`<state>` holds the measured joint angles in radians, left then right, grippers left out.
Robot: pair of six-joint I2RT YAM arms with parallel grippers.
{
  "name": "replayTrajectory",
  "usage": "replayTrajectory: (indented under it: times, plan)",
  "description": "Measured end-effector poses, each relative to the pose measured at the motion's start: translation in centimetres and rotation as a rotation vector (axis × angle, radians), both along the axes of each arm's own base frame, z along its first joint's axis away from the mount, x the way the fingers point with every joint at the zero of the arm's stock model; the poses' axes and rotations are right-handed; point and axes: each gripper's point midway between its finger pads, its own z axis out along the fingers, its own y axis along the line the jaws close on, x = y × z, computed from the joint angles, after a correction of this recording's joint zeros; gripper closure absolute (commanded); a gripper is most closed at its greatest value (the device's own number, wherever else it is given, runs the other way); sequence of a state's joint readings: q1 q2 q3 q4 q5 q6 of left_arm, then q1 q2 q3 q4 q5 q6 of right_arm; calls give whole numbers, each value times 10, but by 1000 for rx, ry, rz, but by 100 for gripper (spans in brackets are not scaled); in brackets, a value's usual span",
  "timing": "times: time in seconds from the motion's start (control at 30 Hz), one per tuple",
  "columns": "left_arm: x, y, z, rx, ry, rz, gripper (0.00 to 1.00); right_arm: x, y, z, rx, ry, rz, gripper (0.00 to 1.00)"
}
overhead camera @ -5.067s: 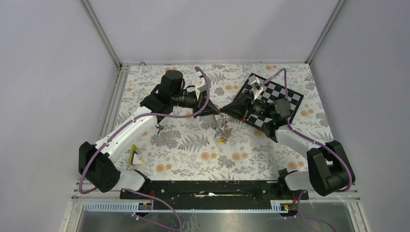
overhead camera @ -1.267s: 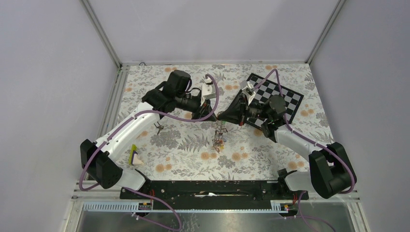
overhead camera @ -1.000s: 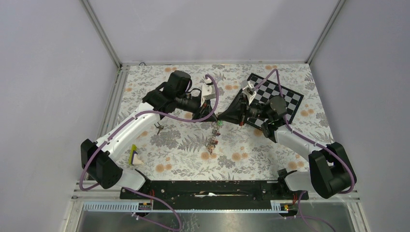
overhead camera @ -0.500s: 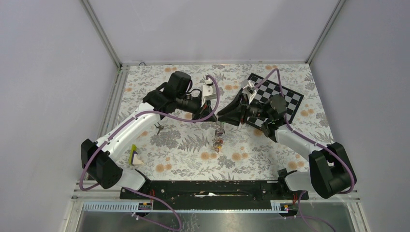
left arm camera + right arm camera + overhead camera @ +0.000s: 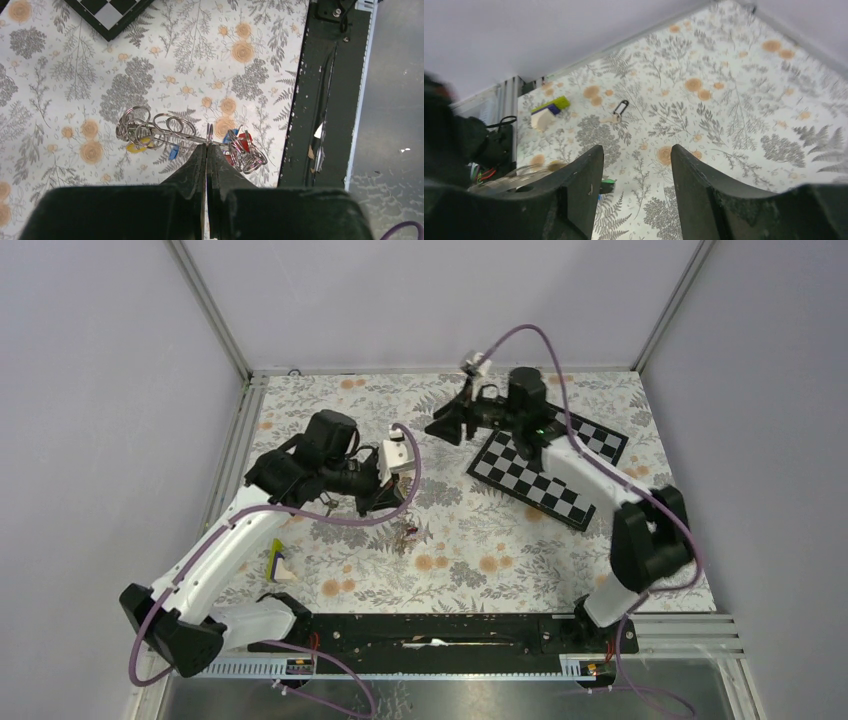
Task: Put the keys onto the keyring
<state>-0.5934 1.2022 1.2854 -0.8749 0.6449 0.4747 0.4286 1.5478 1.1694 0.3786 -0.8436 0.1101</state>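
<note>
Pinching a thin metal keyring [image 5: 210,132], left end effector [image 5: 206,146] dangles plastic-headed keys [image 5: 243,143].

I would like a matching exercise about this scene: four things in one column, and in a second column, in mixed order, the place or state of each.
Column 1
1. left hand
2. right hand
3. chequered board
4. lone key

Column 2
A. open, holding nothing
B. lying alone near the yellow-green block
C. shut on a ring of the key bunch
D. lying flat on the far right side

Pairs: 1-C; 2-A; 3-D; 4-B
</note>
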Motion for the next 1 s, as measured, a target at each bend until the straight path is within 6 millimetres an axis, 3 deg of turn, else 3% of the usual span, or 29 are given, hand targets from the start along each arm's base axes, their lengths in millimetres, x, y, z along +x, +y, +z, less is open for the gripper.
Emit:
replayTrajectory:
  times: [0.07, 0.2, 0.3, 0.47, 0.7, 0.87, 1.0]
  plan:
    - [-9, 7, 0, 1, -5, 4, 100, 18, 20, -25, -56, 49, -5, 44]
    - [-16, 19, -5, 14, 1, 26, 100, 48, 77, -95, -193, 165, 41, 46]
    - [-20, 25, -13, 32, 22, 32, 100, 55, 116, -146, -289, 230, 93, 46]
    - [-26, 29, -22, 53, 46, 28, 100, 45, 173, -200, -396, 261, 210, 47]
    - [-27, 29, -22, 48, 60, 28, 100, 11, 225, -218, -444, 210, 339, 48]
    - [-29, 28, -20, 39, 73, 33, 100, -14, 241, -221, -471, 167, 402, 50]
    - [-28, 26, -15, 30, 69, 35, 100, -24, 255, -229, -480, 137, 417, 52]
